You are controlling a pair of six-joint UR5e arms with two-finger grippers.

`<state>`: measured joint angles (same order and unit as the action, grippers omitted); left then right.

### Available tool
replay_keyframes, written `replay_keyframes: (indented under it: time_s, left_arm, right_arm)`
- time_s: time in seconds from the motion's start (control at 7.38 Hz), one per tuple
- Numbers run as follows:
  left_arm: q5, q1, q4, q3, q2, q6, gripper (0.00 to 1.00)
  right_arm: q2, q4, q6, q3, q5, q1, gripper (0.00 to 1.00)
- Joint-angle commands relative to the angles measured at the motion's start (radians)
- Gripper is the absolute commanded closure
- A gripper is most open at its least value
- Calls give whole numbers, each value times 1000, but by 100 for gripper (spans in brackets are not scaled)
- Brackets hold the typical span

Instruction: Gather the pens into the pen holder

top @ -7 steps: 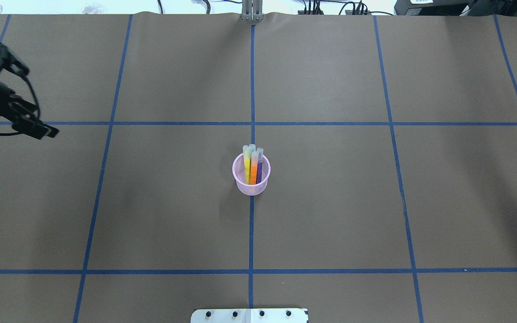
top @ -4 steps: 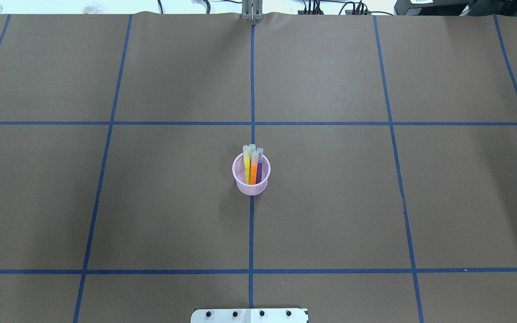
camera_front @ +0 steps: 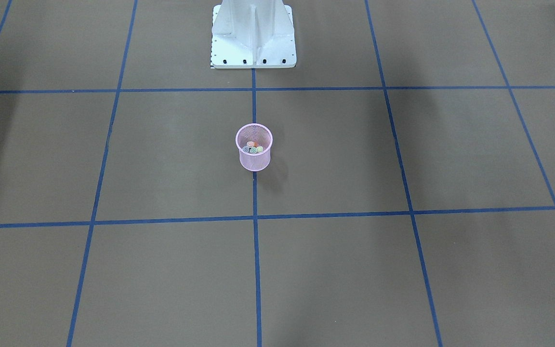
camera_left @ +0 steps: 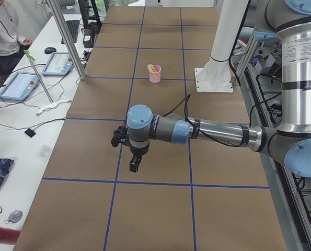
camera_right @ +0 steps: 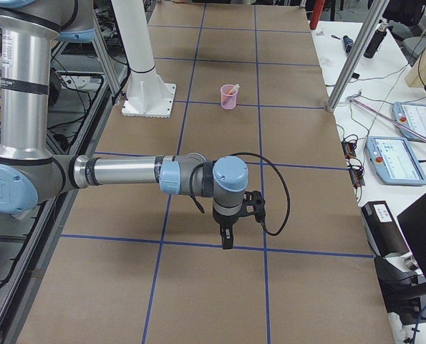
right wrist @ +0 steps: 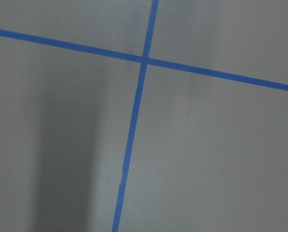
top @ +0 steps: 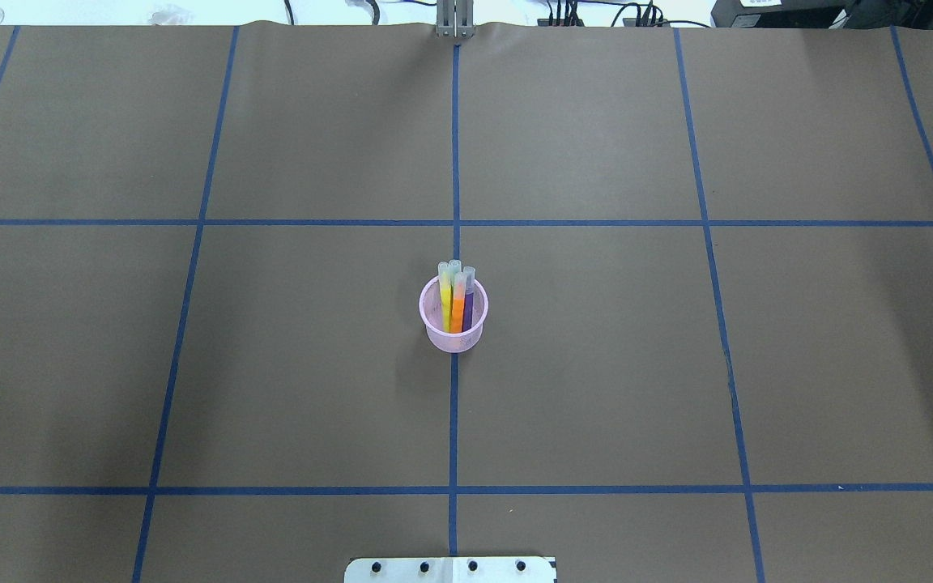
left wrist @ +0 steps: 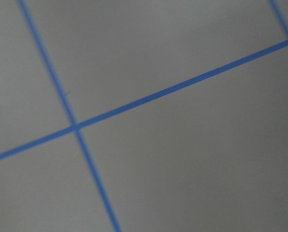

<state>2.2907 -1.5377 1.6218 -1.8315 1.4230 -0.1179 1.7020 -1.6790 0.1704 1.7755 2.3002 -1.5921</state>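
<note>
The pink mesh pen holder stands upright at the table's middle on the blue centre line, also seen as pen holder, pen holder and pen holder. Several pens stand inside it, yellowish, green, orange and purple, caps up; their cap ends show as pens. My left gripper hangs far from the cup over the table's left end. My right gripper hangs over the right end. Each shows only in a side view, so I cannot tell open from shut.
The robot's white base stands at the near edge behind the cup. Blue tape lines grid the brown table cover. A person sits at a side bench with tablets. Metal posts stand beside the table.
The left arm, at the overhead view's left edge 0.9 s ago, has withdrawn out of that view. The cup and pens have not moved.
</note>
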Motion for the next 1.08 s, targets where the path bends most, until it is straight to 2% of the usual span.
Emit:
replay_keyframes:
  time_s: [0.0, 0.54, 0.95]
  left_arm:
    - [-83, -15, 1, 3, -48, -10, 0]
    - [-11, -16, 1, 58, -82, 18, 0]
    - [-11, -16, 21, 55, -88, 3, 0]
  right_arm:
    - [4, 2, 4, -22, 7, 0, 0]
    - [5, 7, 12, -22, 5, 0, 0]
    - [5, 7, 12, -21, 5, 0, 0]
